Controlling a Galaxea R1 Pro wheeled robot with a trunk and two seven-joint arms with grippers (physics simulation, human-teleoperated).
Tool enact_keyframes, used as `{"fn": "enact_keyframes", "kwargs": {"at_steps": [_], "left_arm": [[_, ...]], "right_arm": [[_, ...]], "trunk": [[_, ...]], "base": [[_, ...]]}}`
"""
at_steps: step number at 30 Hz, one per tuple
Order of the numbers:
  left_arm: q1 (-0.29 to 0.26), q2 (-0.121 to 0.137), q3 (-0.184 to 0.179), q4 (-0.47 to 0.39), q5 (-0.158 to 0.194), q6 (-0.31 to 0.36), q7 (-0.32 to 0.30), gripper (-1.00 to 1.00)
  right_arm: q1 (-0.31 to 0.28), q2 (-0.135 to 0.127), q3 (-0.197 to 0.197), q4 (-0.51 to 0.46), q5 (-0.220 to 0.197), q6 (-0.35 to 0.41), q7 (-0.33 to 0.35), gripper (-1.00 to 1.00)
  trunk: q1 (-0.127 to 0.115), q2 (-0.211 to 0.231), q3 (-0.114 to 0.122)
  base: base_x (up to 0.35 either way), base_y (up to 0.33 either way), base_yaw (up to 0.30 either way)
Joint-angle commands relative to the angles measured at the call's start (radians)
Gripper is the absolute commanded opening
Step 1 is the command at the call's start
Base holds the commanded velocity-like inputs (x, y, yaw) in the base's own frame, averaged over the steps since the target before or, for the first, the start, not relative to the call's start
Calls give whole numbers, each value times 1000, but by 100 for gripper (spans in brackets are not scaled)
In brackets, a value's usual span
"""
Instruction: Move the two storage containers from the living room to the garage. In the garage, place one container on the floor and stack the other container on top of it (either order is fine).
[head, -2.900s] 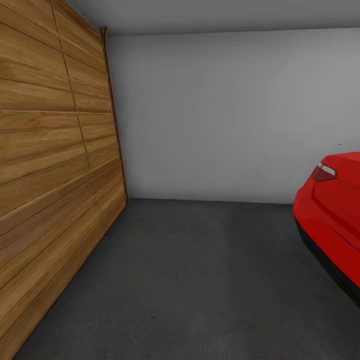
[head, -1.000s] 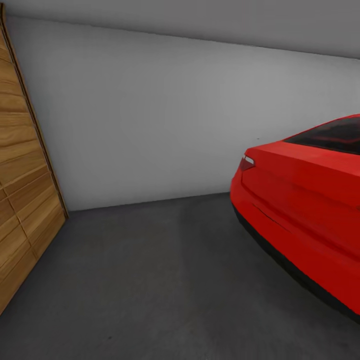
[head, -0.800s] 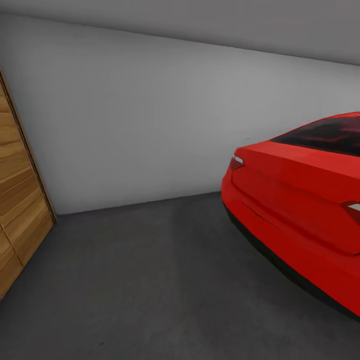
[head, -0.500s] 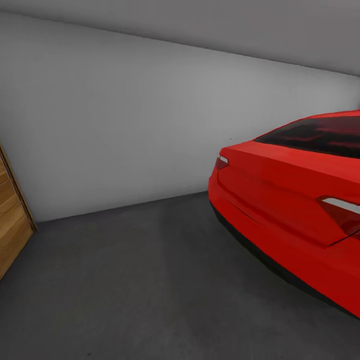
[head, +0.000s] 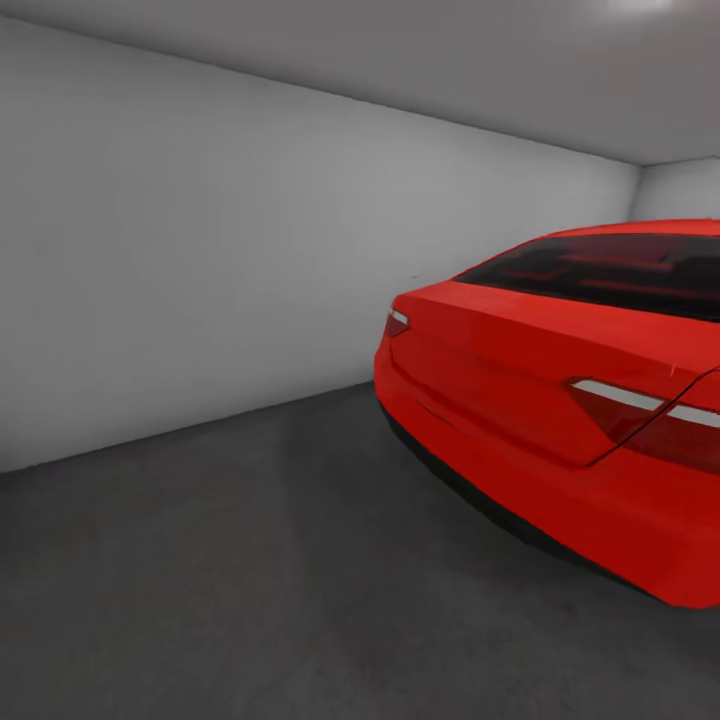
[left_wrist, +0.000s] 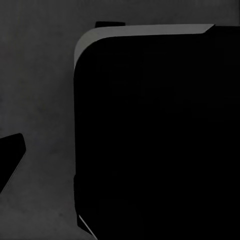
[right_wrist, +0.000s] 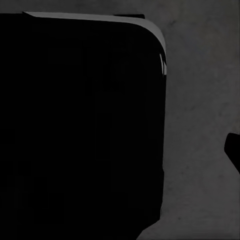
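Swinging rightward, the head view is losing the wooden door and taking in more of the red car (head: 560, 400) on the garage floor (head: 250, 580). Both wrist views are showing a dark body over grey floor; I cannot tell either hand's state. No containers showing; the robot is probably heading off to fetch one.

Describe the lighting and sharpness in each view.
Head view: soft, even light, a brighter patch on the ceiling, a faint sheen on the red car, and everything sharp. Left wrist view: very dim, a black rounded body above grey floor. Right wrist view: equally dark, its black body featureless.
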Motion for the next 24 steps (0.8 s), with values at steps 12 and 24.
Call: {"fn": "enact_keyframes", "kwargs": {"at_steps": [12,24], "left_arm": [[0,0,0,1,3,-3,0,100],[0,0,0,1,3,-3,0,100]], "right_arm": [[0,1,-4,2,-9,1,-14,100],[0,4,-1,0,-22,7,-13,100]], "trunk": [[0,0,2],[0,0,3]], "base": [[0,0,-260],[0,0,-277]]}}
